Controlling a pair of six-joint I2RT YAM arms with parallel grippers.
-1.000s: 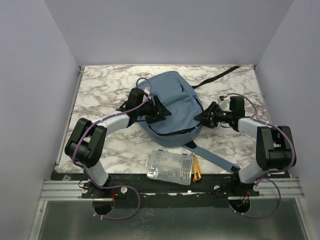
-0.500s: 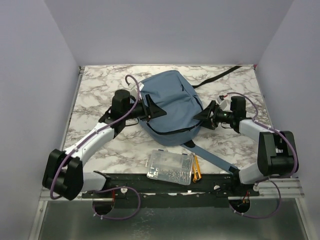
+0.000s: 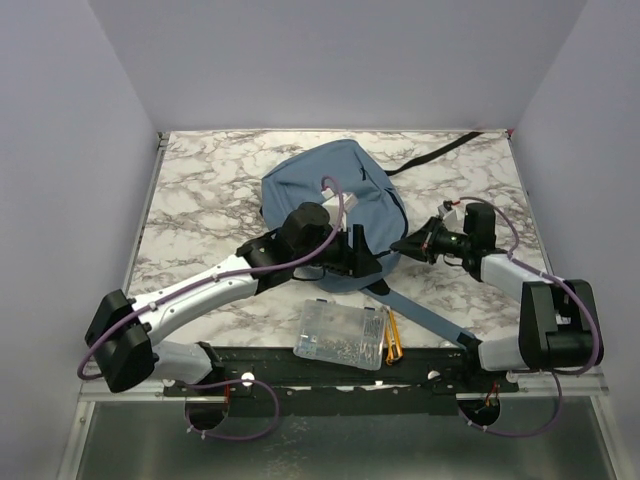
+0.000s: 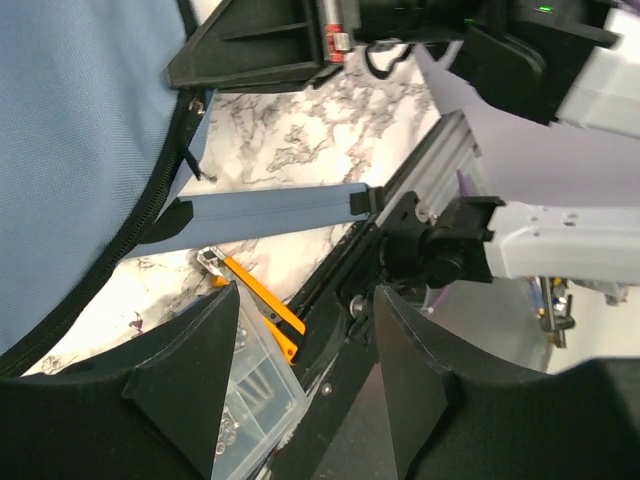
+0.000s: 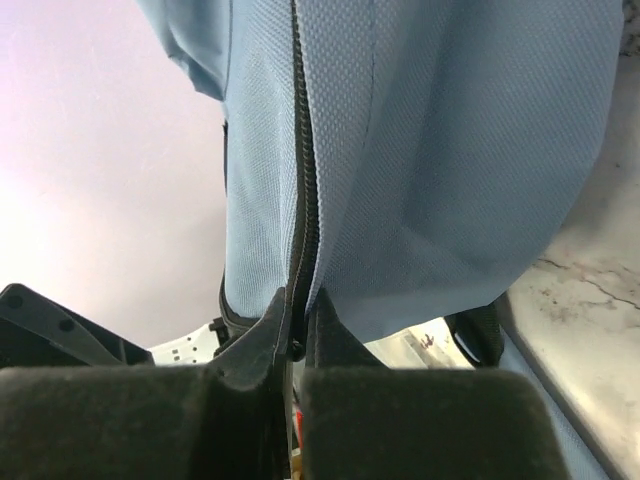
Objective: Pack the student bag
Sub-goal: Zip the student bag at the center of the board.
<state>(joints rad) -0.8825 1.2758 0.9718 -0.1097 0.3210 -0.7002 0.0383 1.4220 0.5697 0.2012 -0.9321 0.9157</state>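
Note:
The student bag [image 3: 330,185] is a blue-grey backpack lying in the middle of the marble table. My right gripper [image 3: 402,243] is at the bag's right side. In the right wrist view, that gripper [image 5: 297,322] is shut on the bag's black zipper [image 5: 303,200], pinching the zip seam between both fingers. My left gripper [image 3: 366,262] is over the bag's near edge, pointing right, toward the right gripper. Its jaws [image 4: 305,300] stand open with nothing between them, and the bag [image 4: 80,150] is on the left of that view.
A clear plastic box [image 3: 340,334] of small parts lies at the table's front edge, with an orange tool [image 3: 392,338] beside it. A blue-grey strap [image 3: 430,322] runs from the bag toward the front right. A black strap [image 3: 440,150] trails to the back right.
My left arm has swung from the bag's left side across to its near edge. My right gripper, open before, has shut on the zipper.

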